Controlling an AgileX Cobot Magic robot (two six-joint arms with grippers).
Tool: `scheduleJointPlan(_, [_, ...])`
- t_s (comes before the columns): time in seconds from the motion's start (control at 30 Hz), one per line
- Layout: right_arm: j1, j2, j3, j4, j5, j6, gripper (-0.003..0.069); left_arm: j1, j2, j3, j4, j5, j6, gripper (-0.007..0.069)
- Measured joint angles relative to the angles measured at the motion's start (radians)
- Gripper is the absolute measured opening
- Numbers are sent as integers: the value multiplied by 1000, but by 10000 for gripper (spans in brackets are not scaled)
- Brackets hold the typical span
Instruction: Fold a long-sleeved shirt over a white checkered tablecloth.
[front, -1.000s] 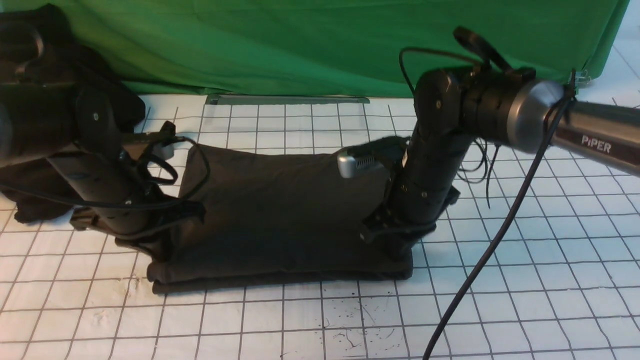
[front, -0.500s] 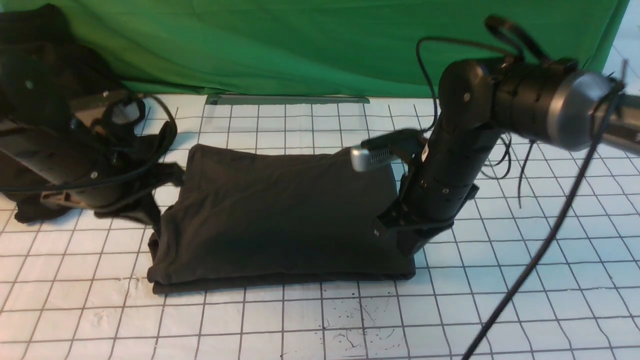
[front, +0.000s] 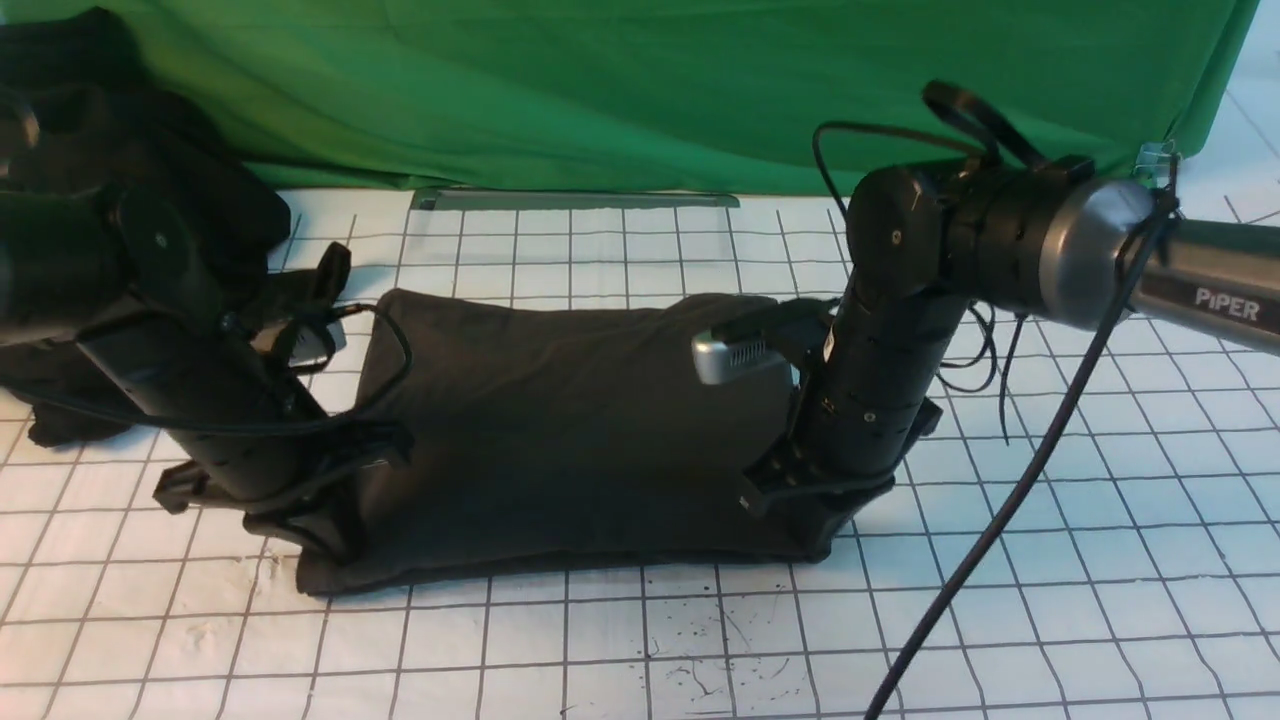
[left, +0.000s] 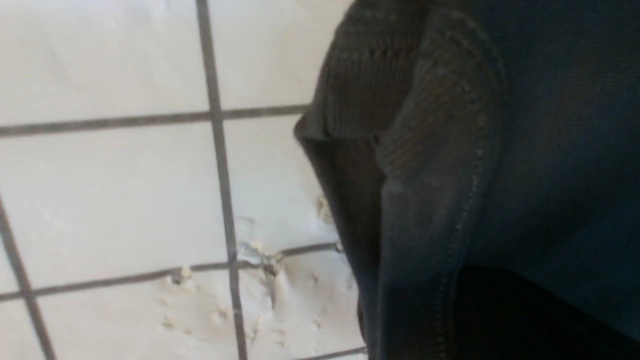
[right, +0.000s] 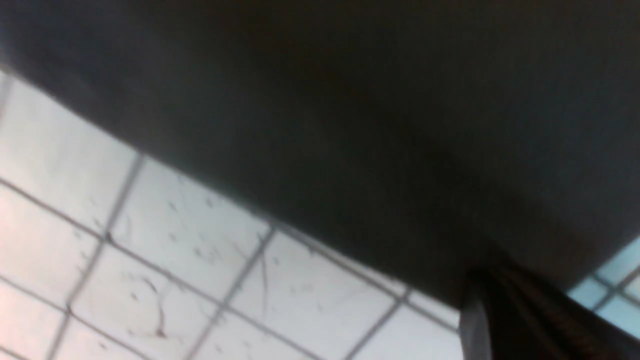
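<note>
The long-sleeved shirt (front: 560, 430) lies folded into a dark rectangle on the white checkered tablecloth (front: 1050, 560); its print and label are hidden. My left gripper (front: 318, 525) is down at the shirt's near left corner, shut on nothing. The left wrist view shows the shirt's ribbed edge (left: 400, 125) bunched over the tablecloth (left: 100, 190), with a dark finger (left: 510, 315) against it. My right gripper (front: 815, 520) is at the near right corner, shut on the shirt (right: 350, 100), which lies flat on the tablecloth (right: 175, 260).
A plain green cloth (front: 600, 90) hangs along the back. A shapeless black heap of cloth (front: 50, 410) sits at the far left behind my left arm. A grey strip (front: 575, 199) lies at the back edge. The right arm's cable (front: 1000, 480) trails toward the front.
A second ago my left arm was already down at the shirt's near left corner; it has only shifted slightly since. My right arm has dropped slightly onto the near right corner.
</note>
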Motion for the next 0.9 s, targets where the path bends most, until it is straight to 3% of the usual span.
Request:
scheduleJointPlan(0.23, [0, -273, 2, -31, 4, 2, 1, 1, -268, 1, 29, 55, -1, -3])
scheduleJointPlan(0.37, [1, -622, 5, -33, -119, -4, 1, 1, -570, 15, 38, 120, 0, -3])
scheduleJointPlan(0.6, [1, -1083, 237, -51, -466, -84, 1, 1, -1057, 135, 38, 76, -8, -3])
scheduleJointPlan(0.77, [1, -1512, 674, -113, -950, -105, 1, 1, -1431, 293, 48, -40, -96, -3])
scheduleJointPlan(0.9, [1, -1709, 924, -121, -1208, -106, 2, 1, -1545, 386, 57, -101, -131, -3])
